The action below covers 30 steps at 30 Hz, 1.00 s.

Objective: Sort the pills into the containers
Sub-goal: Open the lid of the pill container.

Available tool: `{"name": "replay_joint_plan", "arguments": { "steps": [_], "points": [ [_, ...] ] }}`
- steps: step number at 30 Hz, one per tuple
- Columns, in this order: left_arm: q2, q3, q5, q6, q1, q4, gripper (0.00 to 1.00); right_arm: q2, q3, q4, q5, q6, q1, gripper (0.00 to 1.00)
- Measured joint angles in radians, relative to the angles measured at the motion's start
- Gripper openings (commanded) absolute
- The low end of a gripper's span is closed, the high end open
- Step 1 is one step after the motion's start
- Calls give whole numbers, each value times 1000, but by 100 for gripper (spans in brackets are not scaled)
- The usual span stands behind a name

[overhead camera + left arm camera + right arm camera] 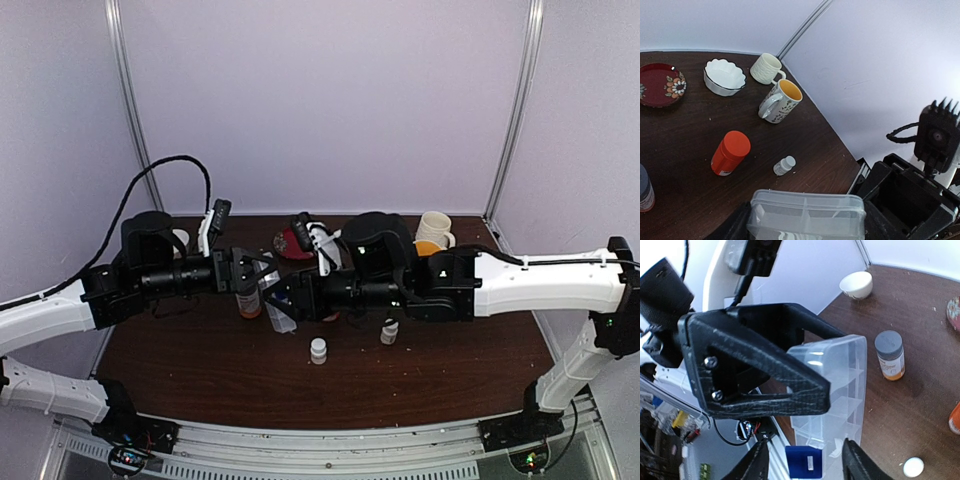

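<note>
- Above the tabletop, close beside the grey-capped bottle (889, 356), the clear box (840, 385) hangs between the two arms, off the wood.
- Left gripper (252, 272): clamped on the box, as I judge it. One black finger (755, 365) lies against the box's side in the right wrist view, and the box fills the bottom of the left wrist view.
- Right gripper (806, 450): fingers apart and holding nothing. Whether either one touches the plastic cannot be told.
- Key relation: the box lies straight ahead of the right gripper. Its long axis runs across that gripper's reach, toward the side of the bottle.
- The blue latch on the box's long side sits between the right fingertips, so the right arm is the free one and the nearer one for any work on it.
- Compartments (847, 410) show as two rows through the plastic. Whether the lid is up or down cannot be told.
- Pills: none can be made out, in the box or around the bottle.
- Judgement: the next move likely turns on the right fingers meeting that latch squarely while the left arm steadies the box.
</note>
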Motion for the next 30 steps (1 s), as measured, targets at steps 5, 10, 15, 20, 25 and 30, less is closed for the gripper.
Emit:
{"name": "replay_joint_plan", "arguments": {
  "steps": [5, 10, 15, 20, 25, 30],
  "points": [
    [0, 0, 3, 2, 0, 26, 36, -37, -30, 29, -28, 6, -1, 62],
    [0, 0, 3, 2, 0, 28, 36, -53, -25, 7, -13, -3, -1, 62],
    [0, 0, 1, 2, 0, 26, 36, -36, 41, -95, 52, -49, 21, 64],
    [0, 0, -4, 2, 0, 24, 36, 30, 173, -196, 154, -75, 63, 62],
    [4, 0, -6, 2, 1, 21, 36, 52, 208, -273, 257, -74, 70, 54],
    [7, 0, -6, 2, 1, 17, 36, 51, 209, -327, 326, -72, 69, 50]
  ]
}}
